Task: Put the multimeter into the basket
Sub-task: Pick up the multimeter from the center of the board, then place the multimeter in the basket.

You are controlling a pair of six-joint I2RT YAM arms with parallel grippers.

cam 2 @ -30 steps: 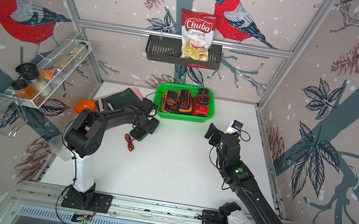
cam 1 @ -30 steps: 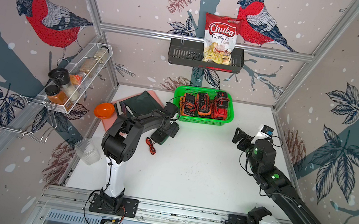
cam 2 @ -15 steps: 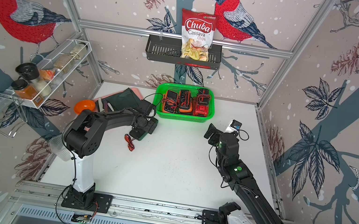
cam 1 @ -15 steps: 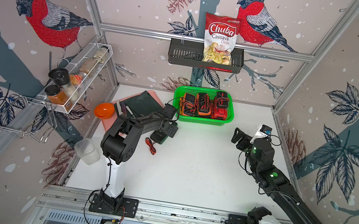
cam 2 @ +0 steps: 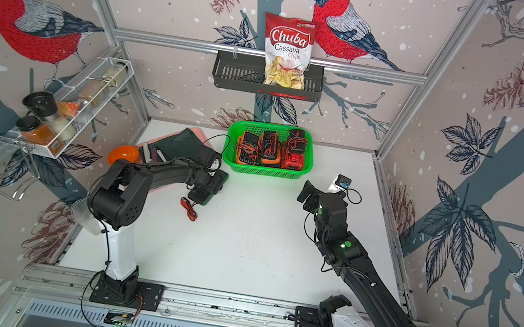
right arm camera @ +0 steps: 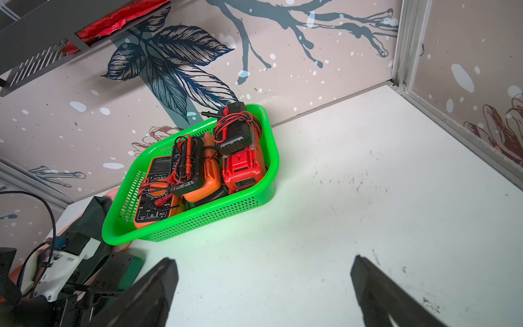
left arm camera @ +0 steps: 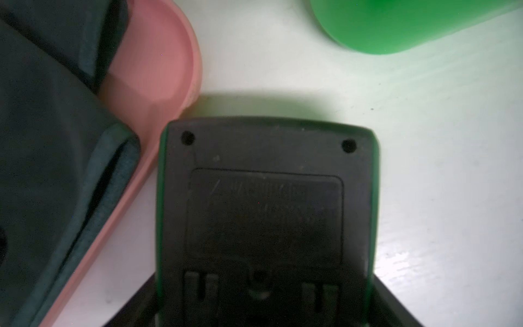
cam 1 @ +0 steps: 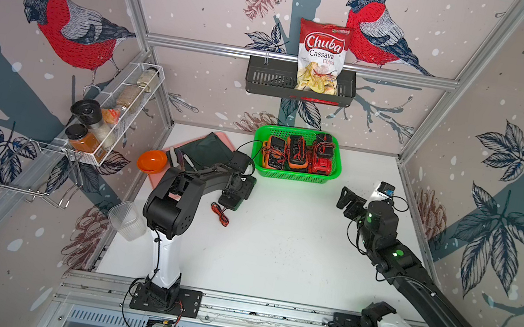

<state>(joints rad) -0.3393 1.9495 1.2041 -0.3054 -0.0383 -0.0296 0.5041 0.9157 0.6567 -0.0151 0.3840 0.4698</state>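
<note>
— You had your left arm [cam 1: 194, 180] folded forward and low, left gripper [cam 1: 233, 198] pointing down.
— Whether you had its jaws clamped, I couldn't tell.
— Your right arm [cam 1: 420, 284] stretched forward, raised.
— With your right gripper [right arm camera: 263, 262] spread wide, empty.

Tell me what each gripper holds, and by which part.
Right gripper: open, nothing held. Left gripper straddles the face-down multimeter across its long sides; whether it grips cannot be told.
</note>
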